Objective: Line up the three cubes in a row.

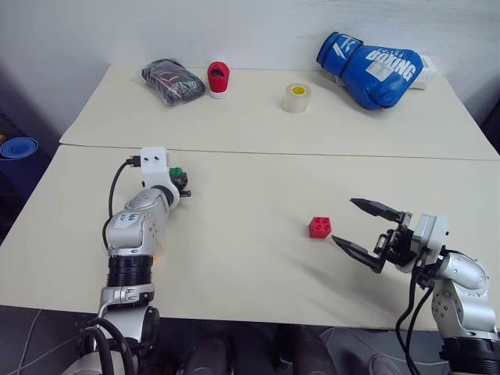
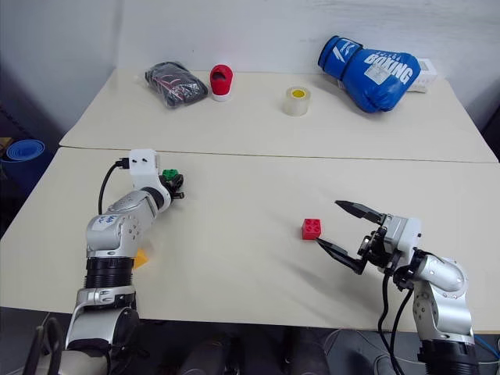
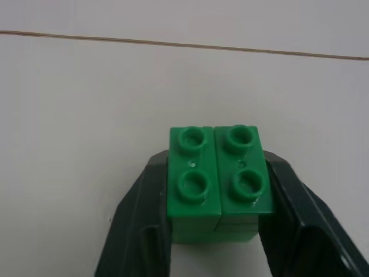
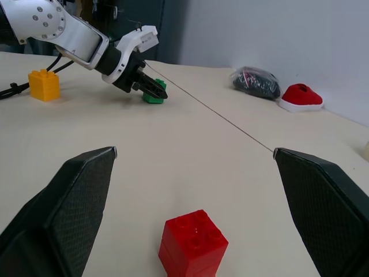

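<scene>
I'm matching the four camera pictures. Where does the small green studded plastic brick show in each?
Left eye view: green brick at the left gripper, near the table seam.
Right eye view: same spot.
Left wrist view: centre, clamped between black fingers.
Right wrist view: far off, beside the seam.

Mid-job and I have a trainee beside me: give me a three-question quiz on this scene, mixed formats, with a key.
1. True or false: the left gripper is shut on the green cube.
2. Which cube sits just ahead of the open right gripper? A) yellow-orange B) red C) green
3. Fill in: the yellow-orange cube rests on the table beside the ____ arm.

Key: 1 true; 2 B, the red cube; 3 left.
</scene>
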### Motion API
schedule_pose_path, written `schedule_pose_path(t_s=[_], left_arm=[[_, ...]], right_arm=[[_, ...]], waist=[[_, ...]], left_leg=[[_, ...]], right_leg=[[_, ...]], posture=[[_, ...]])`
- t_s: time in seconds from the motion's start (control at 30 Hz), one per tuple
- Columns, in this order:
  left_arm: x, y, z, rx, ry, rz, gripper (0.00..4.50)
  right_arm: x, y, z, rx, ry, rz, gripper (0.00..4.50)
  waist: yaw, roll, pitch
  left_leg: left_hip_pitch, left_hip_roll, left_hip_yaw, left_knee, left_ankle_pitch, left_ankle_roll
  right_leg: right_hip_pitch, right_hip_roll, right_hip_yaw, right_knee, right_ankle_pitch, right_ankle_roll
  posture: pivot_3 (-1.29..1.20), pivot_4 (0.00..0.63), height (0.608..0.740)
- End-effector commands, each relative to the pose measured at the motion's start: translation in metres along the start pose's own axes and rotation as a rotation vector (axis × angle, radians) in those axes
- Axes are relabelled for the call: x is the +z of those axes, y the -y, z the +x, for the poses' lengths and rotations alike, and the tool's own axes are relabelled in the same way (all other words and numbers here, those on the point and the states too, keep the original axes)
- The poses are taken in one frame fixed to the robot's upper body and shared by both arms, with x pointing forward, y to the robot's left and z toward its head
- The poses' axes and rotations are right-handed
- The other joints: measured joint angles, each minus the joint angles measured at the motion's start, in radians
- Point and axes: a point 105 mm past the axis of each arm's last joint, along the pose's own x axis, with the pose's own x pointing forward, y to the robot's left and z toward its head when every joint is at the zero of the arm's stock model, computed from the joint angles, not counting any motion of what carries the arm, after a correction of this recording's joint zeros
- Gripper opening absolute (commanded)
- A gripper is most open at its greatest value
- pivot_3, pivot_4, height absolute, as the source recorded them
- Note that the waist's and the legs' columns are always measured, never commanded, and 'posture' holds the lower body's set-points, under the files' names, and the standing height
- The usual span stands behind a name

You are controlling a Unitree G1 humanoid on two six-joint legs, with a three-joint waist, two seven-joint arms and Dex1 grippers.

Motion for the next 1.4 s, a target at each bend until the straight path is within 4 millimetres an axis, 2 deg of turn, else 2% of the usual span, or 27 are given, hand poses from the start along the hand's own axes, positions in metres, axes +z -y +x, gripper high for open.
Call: schedule_pose_path(t_s=[0.03, 0.13, 0.2, 0.27, 0.3, 0.4, 0.47, 0.53, 0.63, 0.73, 0.8, 0.9, 1.27, 1.4], left_arm=[[0.021, 0.004, -0.005, -0.055, 0.068, 0.016, 1.52], [0.052, 0.017, -0.015, -0.228, 0.165, -0.032, 1.52], [0.083, 0.037, -0.036, -0.462, 0.297, 0.075, 1.52], [0.094, 0.059, -0.068, -0.783, 0.344, 0.239, 1.52], [0.091, 0.066, -0.082, -0.914, 0.333, 0.331, 1.52], [0.072, 0.073, -0.106, -1.191, 0.269, 0.572, 1.52], [0.052, 0.074, -0.110, -1.335, 0.181, 0.705, 1.52], [0.032, 0.077, -0.103, -1.420, 0.096, 0.826, 1.52], [0.014, 0.090, -0.085, -1.463, 0.059, 0.901, 1.52], [0.007, 0.115, -0.070, -1.478, 0.085, 0.888, 1.52], [-0.001, 0.131, -0.067, -1.522, 0.087, 0.874, 1.52], [-0.015, 0.145, -0.064, -1.551, 0.066, 0.885, 1.52], [-0.047, 0.160, -0.055, -1.529, -0.008, 0.910, 1.52], [-0.048, 0.163, -0.051, -1.505, 0.007, 0.906, 1.52]], right_arm=[[0.007, 0.002, 0.000, -0.002, 0.023, -0.038, 4.50], [0.007, 0.002, 0.000, -0.002, 0.022, -0.042, 4.50], [0.009, 0.002, -0.002, 0.001, 0.016, -0.047, 4.50], [0.011, 0.004, -0.007, -0.001, 0.001, -0.058, 4.50], [0.013, 0.005, -0.010, -0.004, -0.008, -0.062, 4.50], [0.017, 0.007, -0.020, -0.008, -0.039, -0.075, 4.50], [0.019, 0.008, -0.027, -0.008, -0.063, -0.079, 4.50], [0.019, 0.005, -0.035, 0.006, -0.100, -0.082, 4.50], [0.021, 0.001, -0.043, 0.006, -0.134, -0.088, 4.50], [0.023, -0.003, -0.045, -0.011, -0.133, -0.082, 4.50], [0.023, -0.008, -0.044, -0.020, -0.133, -0.077, 4.50], [0.025, -0.010, -0.043, -0.036, -0.130, -0.074, 4.50], [0.026, -0.015, -0.040, -0.056, -0.131, -0.062, 4.50], [0.025, -0.015, -0.037, -0.054, -0.128, -0.059, 4.50]], waist=[[0.000, 0.000, 0.000], [0.000, 0.000, 0.000], [-0.002, -0.001, 0.001], [-0.003, -0.001, 0.001], [-0.004, -0.001, 0.001], [-0.003, 0.002, 0.000], [0.000, 0.003, 0.000], [0.003, 0.003, 0.000], [0.004, 0.002, 0.000], [0.002, 0.001, 0.001], [0.002, 0.001, 0.001], [-0.003, 0.001, 0.001], [0.003, 0.000, 0.001], [0.001, 0.000, 0.001]], left_leg=[[0.000, 0.000, 0.000, 0.000, 0.000, 0.000], [0.000, 0.000, 0.000, 0.000, 0.000, 0.000], [-0.001, 0.000, -0.001, 0.001, 0.000, 0.000], [-0.001, 0.001, -0.001, 0.001, 0.000, 0.000], [-0.002, 0.001, -0.001, 0.001, 0.000, -0.001], [0.000, 0.001, 0.001, 0.001, -0.001, -0.001], [0.000, 0.001, 0.001, 0.001, -0.001, -0.001], [0.000, 0.001, 0.000, 0.003, -0.001, -0.001], [-0.001, 0.002, 0.000, 0.004, -0.001, -0.001], [-0.002, 0.002, 0.000, 0.005, -0.001, -0.001], [-0.003, 0.002, 0.000, 0.005, -0.001, -0.001], [-0.003, 0.002, 0.000, 0.005, -0.001, 0.000], [-0.003, 0.003, -0.001, 0.007, -0.002, 0.002], [-0.003, 0.003, -0.001, 0.008, -0.003, 0.002]], right_leg=[[0.000, 0.000, 0.000, 0.000, 0.000, 0.000], [0.000, 0.000, 0.000, 0.000, 0.000, 0.000], [0.000, 0.000, -0.001, 0.000, 0.000, 0.000], [-0.001, 0.001, -0.001, 0.000, 0.000, 0.000], [-0.001, 0.001, -0.001, 0.000, 0.000, 0.000], [-0.001, 0.007, 0.000, -0.001, 0.000, -0.001], [0.000, 0.008, 0.001, -0.001, 0.000, -0.001], [0.000, 0.009, 0.002, -0.001, 0.000, -0.001], [0.000, 0.011, 0.003, -0.001, 0.000, -0.001], [0.000, 0.012, 0.003, 0.000, 0.000, 0.000], [-0.001, 0.012, 0.002, -0.001, 0.000, 0.000], [-0.001, 0.012, 0.002, 0.000, 0.000, 0.000], [0.000, 0.010, 0.002, 0.000, 0.000, 0.000], [0.000, 0.010, 0.002, 0.000, 0.000, 0.000]], posture=[[0.00, 0.150, 0.740], [0.00, 0.150, 0.740], [0.00, 0.150, 0.740], [0.00, 0.150, 0.740], [0.00, 0.150, 0.740], [0.00, 0.150, 0.740], [0.00, 0.150, 0.740], [0.00, 0.150, 0.740], [0.00, 0.150, 0.740], [0.00, 0.150, 0.740], [0.00, 0.150, 0.740], [0.00, 0.150, 0.740], [0.00, 0.150, 0.740], [0.00, 0.150, 0.740]])
